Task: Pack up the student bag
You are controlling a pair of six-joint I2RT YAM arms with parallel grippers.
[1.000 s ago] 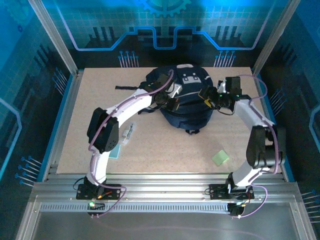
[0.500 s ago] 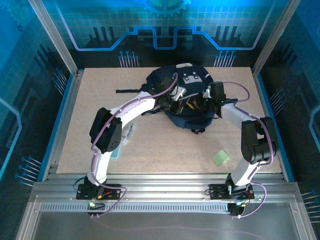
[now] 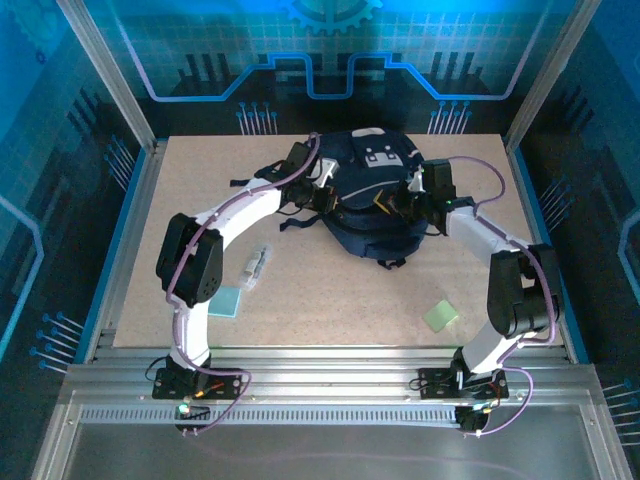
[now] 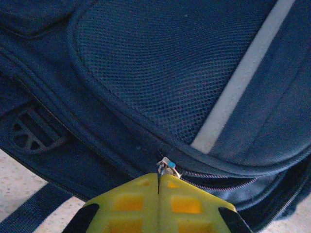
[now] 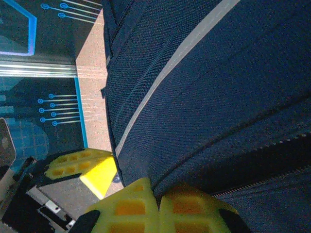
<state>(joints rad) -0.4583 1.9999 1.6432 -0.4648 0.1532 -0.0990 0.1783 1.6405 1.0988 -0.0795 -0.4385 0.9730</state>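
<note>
student bag (image 3: pixel 375 195): left hand (image 4: pixel 159 177) pinches its zipper pull (image 4: pixel 166 166), right hand (image 5: pixel 156 187) closed against its fabric.

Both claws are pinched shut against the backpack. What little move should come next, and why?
Probably the left gripper should open and let go of the zip pull. Its shut fingertips pinch that pull, and the zip beside it looks open on the bag, so the pull can be let go. The right gripper, shut at the fabric, could steady the bag.
</note>
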